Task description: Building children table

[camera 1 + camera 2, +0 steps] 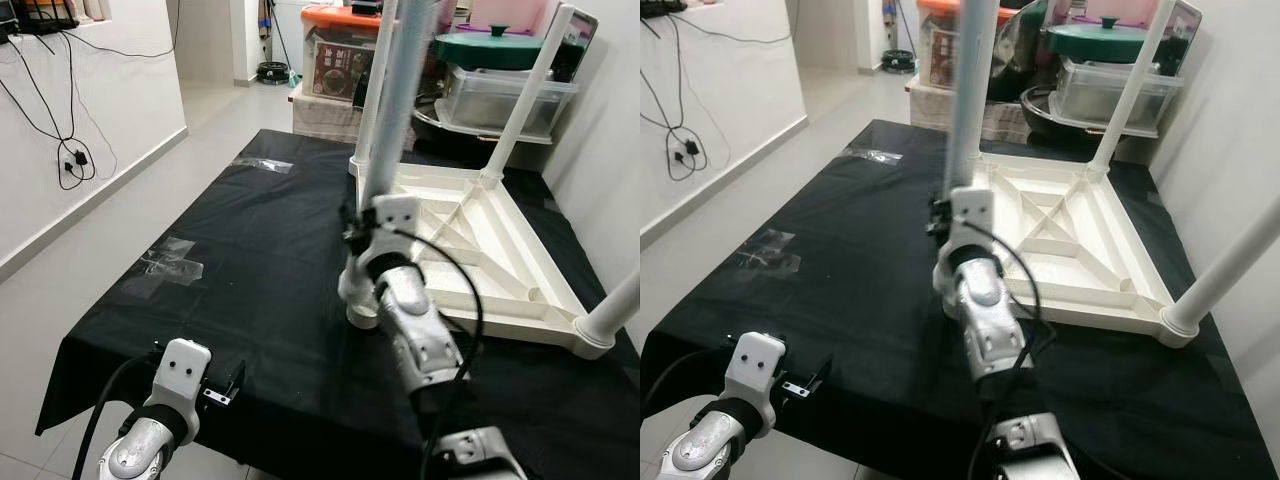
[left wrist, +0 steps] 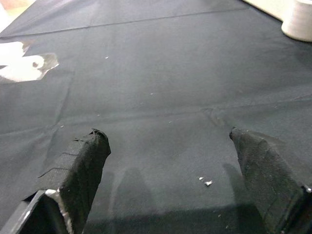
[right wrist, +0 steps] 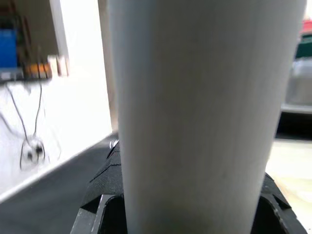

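Right, the white tabletop point(image 1: 470, 245) is lying upside down on the black-covered desk point(image 1: 250, 260) w/ three legs already standing at its corners, and the right gripper point(image 1: 362, 225) is pinching the fourth leg point(image 1: 395, 110) upright at the near-left corner. Looks nearly done, just seating that last leg and flipping it over. Left gripper point(image 2: 168, 161) is hovering spread over bare cloth near the desk's front edge.

Setting: a lived-in home room; pale tiled floor point(image 1: 90, 270) and white walls; black cables point(image 1: 60, 130) hang down the left wall to a socket; household storage is stacked at the far end: an orange-lidded plastic bin point(image 1: 335, 50), clear tubs point(image 1: 500, 95), a green-lidded pot point(image 1: 490, 45); a black cloth point(image 1: 250, 260) covers the counter, with clear tape patches point(image 1: 165, 265) stuck to it.
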